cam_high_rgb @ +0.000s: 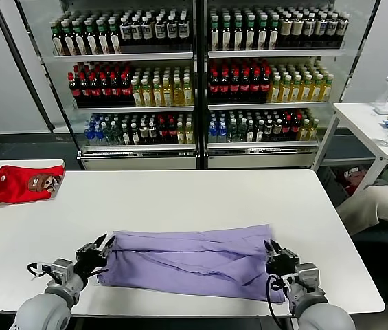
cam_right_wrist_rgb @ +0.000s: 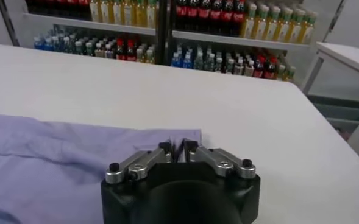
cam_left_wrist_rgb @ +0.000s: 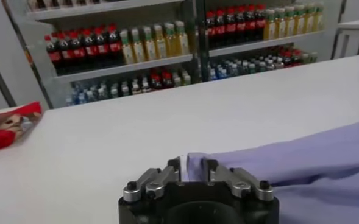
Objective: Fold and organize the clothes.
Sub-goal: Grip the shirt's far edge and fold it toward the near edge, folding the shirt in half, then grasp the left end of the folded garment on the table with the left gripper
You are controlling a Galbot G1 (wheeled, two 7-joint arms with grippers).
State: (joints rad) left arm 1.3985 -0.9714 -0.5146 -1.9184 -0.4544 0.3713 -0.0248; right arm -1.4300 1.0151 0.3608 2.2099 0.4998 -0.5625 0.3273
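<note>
1. Grippers sit at the near table edge: the left gripper (cam_high_rgb: 103, 249) at the T-shirt's left end, fingers slightly parted with the cloth edge between them; the right gripper (cam_high_rgb: 272, 251) at the right end, fingers nearly together, whether they pinch fabric is unclear.
2. The lavender T-shirt (cam_high_rgb: 190, 261) lies folded into a long band across the white table (cam_high_rgb: 180, 196).
3. A red garment (cam_high_rgb: 22, 184) rests at the far left.
4. Bottle shelves (cam_high_rgb: 194, 75) stand behind.

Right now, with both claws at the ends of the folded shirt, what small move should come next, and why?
Probably open both claws wider. The lavender shirt lies folded in a flat band on the table, the left claw and right claw at its ends, fingers slightly parted.
</note>
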